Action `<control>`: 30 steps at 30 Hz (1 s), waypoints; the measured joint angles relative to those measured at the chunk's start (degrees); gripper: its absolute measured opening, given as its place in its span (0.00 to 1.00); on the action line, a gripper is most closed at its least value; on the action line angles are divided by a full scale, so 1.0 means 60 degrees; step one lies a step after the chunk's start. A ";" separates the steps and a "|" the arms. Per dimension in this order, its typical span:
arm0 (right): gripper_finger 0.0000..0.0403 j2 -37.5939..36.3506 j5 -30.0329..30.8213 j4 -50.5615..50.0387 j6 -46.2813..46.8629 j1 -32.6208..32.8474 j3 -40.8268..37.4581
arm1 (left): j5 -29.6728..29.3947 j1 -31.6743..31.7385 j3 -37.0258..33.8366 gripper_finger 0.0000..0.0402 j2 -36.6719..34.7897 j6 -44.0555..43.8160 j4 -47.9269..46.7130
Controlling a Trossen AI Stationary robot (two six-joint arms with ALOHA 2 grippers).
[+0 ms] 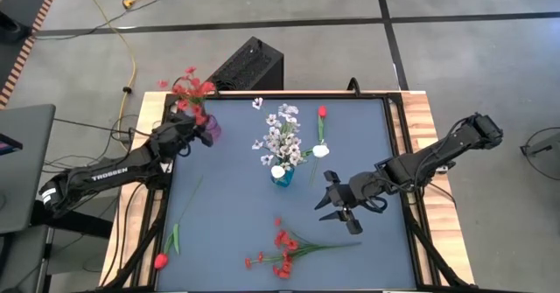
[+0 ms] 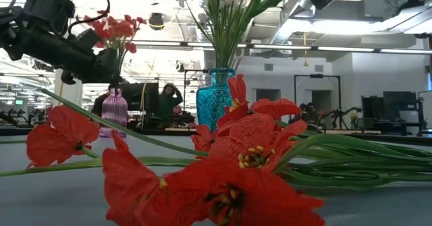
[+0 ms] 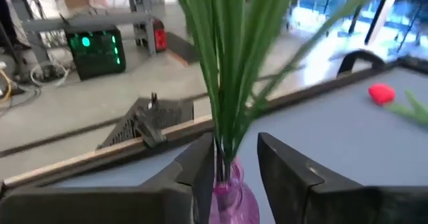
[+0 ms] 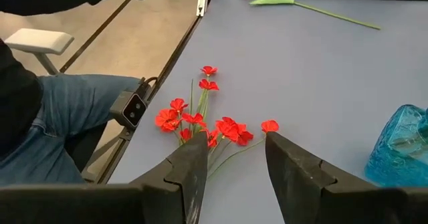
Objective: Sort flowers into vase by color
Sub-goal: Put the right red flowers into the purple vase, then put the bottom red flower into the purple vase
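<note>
A purple vase [image 1: 211, 129] at the table's far left holds a red spray [image 1: 191, 89]. My left gripper [image 3: 231, 160] is open at the vase's mouth, a finger on either side of the spray's green stems [image 3: 224, 83]. A blue vase [image 1: 282, 176] at mid-table holds white flowers [image 1: 282, 137]. My right gripper [image 1: 335, 204] is open and empty, above the table to the right of the blue vase. A second red spray [image 1: 284, 250] lies flat near the near edge, seen ahead of the right gripper [image 4: 234, 164] as red spray [image 4: 200, 120]. My left gripper has the red spray's stems [image 3: 225, 140] between its open fingers, just above the purple vase's mouth [image 3: 231, 184]. One finger [image 3: 200, 164] stands close against the stems; whether it touches them I cannot tell. The spray stands upright in the vase.
A red tulip [image 1: 161, 260] with a long stem lies near the near left corner. Another red tulip [image 1: 322, 111] and a white bloom [image 1: 321, 150] lie right of the blue vase, a small white bloom [image 1: 257, 103] near the far edge. A seated person's leg [image 4: 67, 117] is beside the table.
</note>
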 joint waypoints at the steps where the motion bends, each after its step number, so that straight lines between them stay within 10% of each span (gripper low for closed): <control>1: 0.44 0.0000 0.0000 0.0000 0.0000 0.0000 0.0000 | 0.0054 0.0000 0.0080 0.26 0.0002 -0.0024 -0.0280; 19: 0.44 0.0000 -0.0007 -0.0004 -0.0004 0.0000 0.0000 | 0.2141 -0.0385 0.3264 0.28 0.0011 -0.2268 -0.7201; 30: 0.44 0.0000 -0.0033 -0.0086 -0.0007 0.0031 0.0000 | 0.2575 -0.0550 0.3771 0.28 0.0025 -0.3383 -0.8368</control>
